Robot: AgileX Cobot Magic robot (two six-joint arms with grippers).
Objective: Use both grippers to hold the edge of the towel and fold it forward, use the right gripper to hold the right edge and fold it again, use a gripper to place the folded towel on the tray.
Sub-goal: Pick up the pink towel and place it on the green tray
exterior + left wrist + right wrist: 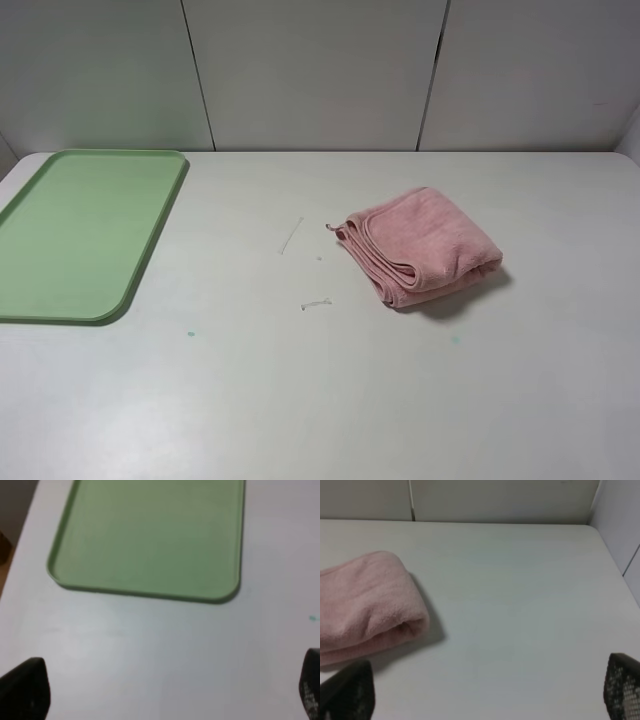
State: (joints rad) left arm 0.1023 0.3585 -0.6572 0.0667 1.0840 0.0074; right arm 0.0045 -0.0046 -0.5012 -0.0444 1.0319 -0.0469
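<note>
1. High view looks down over the table [300,400] toward the wall [320,70], showing tray [80,235] and towel [425,245].
2. Left wrist view looks closely down on the tray.
3. Right wrist view sits low near the towel, facing the wall.

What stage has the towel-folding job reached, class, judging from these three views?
Done: both folds look finished; the pink terry towel lies in a thick layered bundle on the white table. In hand: nothing; the left fingers and right fingers stand open, gripping nothing. Left: carrying the towel to the flat pale-green plastic tray, which holds nothing.
</note>
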